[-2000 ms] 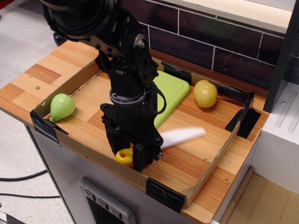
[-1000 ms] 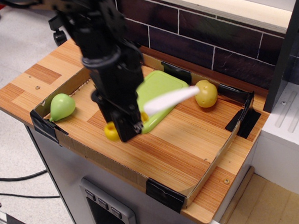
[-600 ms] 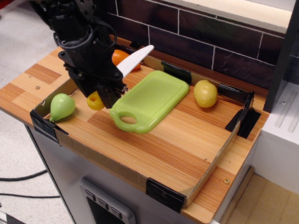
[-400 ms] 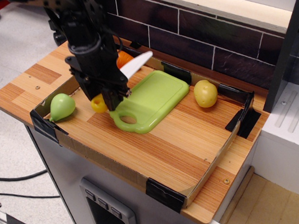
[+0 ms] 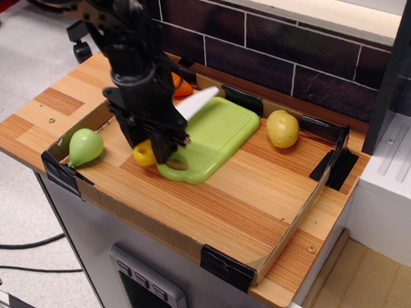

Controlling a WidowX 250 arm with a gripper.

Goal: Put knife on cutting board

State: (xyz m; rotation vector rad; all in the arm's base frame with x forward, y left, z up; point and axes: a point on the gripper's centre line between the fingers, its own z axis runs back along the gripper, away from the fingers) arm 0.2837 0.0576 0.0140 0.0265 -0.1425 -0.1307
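The light green cutting board (image 5: 215, 139) lies in the middle of the wooden tray, its oval handle hole toward the front left. My black gripper (image 5: 156, 148) is shut on the knife. The knife's yellow handle (image 5: 145, 154) sticks out to the left of the fingers. Its white blade (image 5: 195, 103) points up and to the right over the board's back left part. The gripper hangs over the board's handle end and hides part of it.
A green pear (image 5: 85, 147) lies at the tray's left corner. A yellow fruit (image 5: 282, 128) lies right of the board. An orange object (image 5: 181, 87) shows behind the arm. Low cardboard walls (image 5: 293, 218) with black taped corners ring the tray. A dark tiled wall (image 5: 283, 58) stands behind.
My gripper lifted the knife from the tray's front, swung it to the back left, and has now moved right and down over the board's handle end. The board now shows its handle end.
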